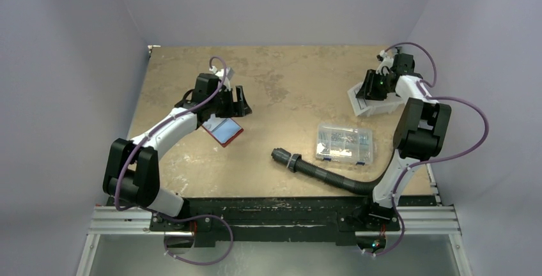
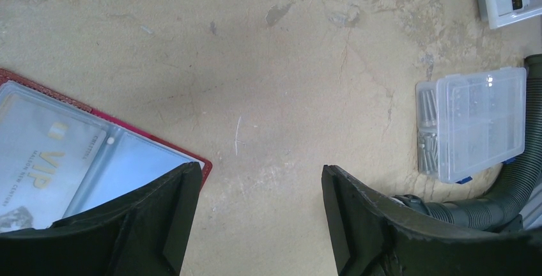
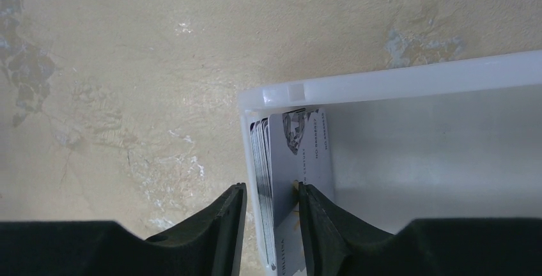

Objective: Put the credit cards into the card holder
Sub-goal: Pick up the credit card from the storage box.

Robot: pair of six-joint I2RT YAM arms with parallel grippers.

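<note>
The holder (image 1: 224, 131) lies open on the table (image 1: 287, 78) in the left half of the top view, red rim up, with clear pockets showing pale blue. In the left wrist view it sits at the lower left (image 2: 128, 137), and a pale grey VIP card (image 2: 45, 161) lies in one pocket. The left gripper (image 1: 235, 107) hangs just above its far edge, jaws wide (image 2: 259, 183), one finger (image 2: 160, 218) overlapping the holder's corner and nothing between them. Right of it, near the bottom centre of the top view, a black ribbed hose (image 1: 319, 172) lies across the table, and a clear box (image 1: 345, 143) of small parts sits just beyond it. At the upper right stands a white tray (image 1: 355, 100) with the right gripper (image 1: 374, 87) over it. In the right wrist view a stack of cards (image 3: 300, 154) stands on edge against the tray's left wall (image 3: 415, 78). The right gripper's jaws are narrow (image 3: 271, 215) around the stack and wall; I cannot tell whether they pinch.
</note>
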